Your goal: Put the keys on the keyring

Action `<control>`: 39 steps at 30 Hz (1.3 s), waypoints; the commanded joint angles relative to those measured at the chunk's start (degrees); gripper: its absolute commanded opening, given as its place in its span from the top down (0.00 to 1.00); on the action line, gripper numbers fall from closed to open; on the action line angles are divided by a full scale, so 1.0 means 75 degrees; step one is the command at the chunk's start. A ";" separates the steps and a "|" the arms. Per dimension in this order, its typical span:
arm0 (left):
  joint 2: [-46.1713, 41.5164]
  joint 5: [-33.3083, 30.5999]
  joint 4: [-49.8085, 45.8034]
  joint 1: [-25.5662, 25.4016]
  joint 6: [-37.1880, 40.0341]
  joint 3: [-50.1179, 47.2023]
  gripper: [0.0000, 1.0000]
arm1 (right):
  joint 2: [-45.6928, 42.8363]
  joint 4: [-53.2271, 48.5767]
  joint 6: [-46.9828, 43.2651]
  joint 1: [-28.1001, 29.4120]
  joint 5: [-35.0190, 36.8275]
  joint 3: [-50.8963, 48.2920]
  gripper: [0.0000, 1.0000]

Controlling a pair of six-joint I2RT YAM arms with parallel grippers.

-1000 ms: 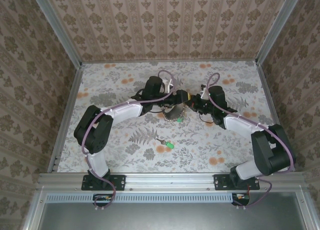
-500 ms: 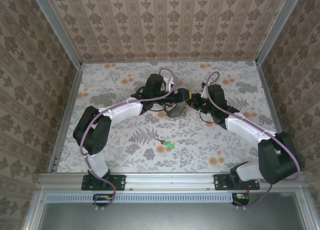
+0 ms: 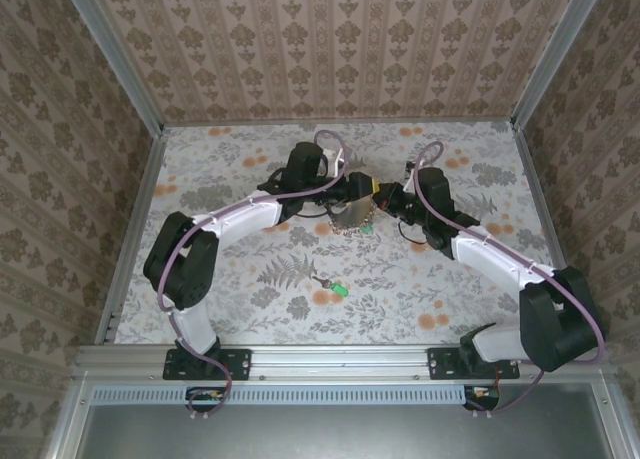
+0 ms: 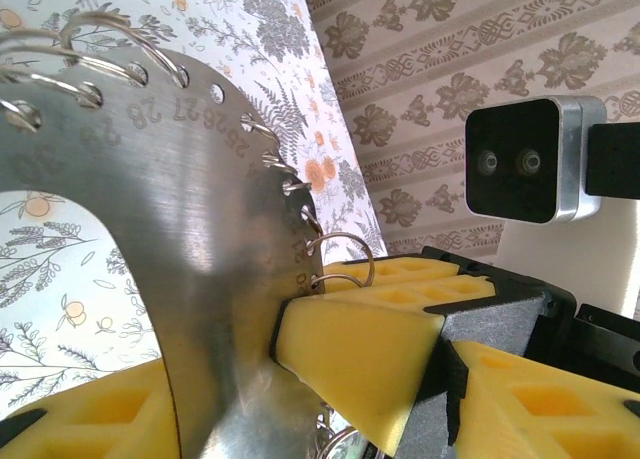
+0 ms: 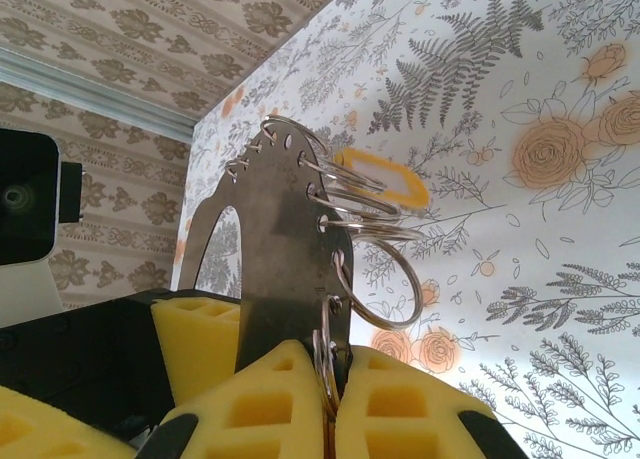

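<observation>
Narrowed since prev frame: L gripper (image 4: 225, 379), now astride keyring (image 3: 352, 215), one pad touching, full clamp can't tell. R gripper (image 5: 330, 419) pinches its lower edge, plate standing up from fingers. Green key (image 3: 340, 291) well apart, toward bases.

Soft, even light is washing over the tabletop (image 3: 250, 309), which is wearing a pale cloth printed with ferns and orange flowers. Damask wallpaper (image 3: 330, 49) in beige and brown stripes is closing in three sides, aluminium rails (image 3: 110, 49) running along each corner.
</observation>
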 commanded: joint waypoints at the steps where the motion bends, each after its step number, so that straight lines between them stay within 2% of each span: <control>1: 0.0038 -0.0562 0.0085 -0.0173 0.0375 0.0269 0.46 | -0.0258 -0.0119 -0.0642 0.0355 -0.1034 0.0275 1.00; 8: -0.0075 -0.0640 -0.0072 -0.0173 0.0613 0.0258 0.27 | -0.0377 -0.0452 -0.0804 0.0410 -0.1206 0.0534 1.00; 11: -0.0093 -0.0639 -0.0018 -0.0168 0.0653 0.0240 0.26 | -0.0583 -0.0267 -0.0735 0.0504 -0.1148 0.0454 1.00; 18: -0.0058 -0.0566 -0.0056 -0.0169 0.0642 0.0361 0.26 | -0.0872 -0.1080 -0.1075 0.0616 -0.0207 0.0661 1.00; 24: -0.0101 -0.0557 -0.0336 -0.0172 0.0748 0.0410 0.26 | -0.0881 -0.1249 -0.1142 0.0611 0.0131 0.0811 1.00; 28: -0.0236 -0.0574 -0.0524 -0.0165 0.0926 0.0386 0.17 | -0.0974 -0.1486 -0.1288 0.0575 0.0431 0.0896 1.00; 29: -0.0276 -0.0616 -0.0652 -0.0172 0.1012 0.0406 0.01 | -0.0977 -0.1602 -0.1346 0.0554 0.0476 0.0942 1.00; 36: -0.0795 -0.1041 -0.1449 -0.0115 0.1754 0.0175 0.00 | -0.0845 -0.2063 -0.1860 0.0462 0.0584 0.1077 1.00; 39: -0.1172 -0.1363 -0.1898 0.0005 0.2216 -0.0014 0.00 | -0.0716 -0.2513 -0.2647 0.0338 0.0475 0.1233 1.00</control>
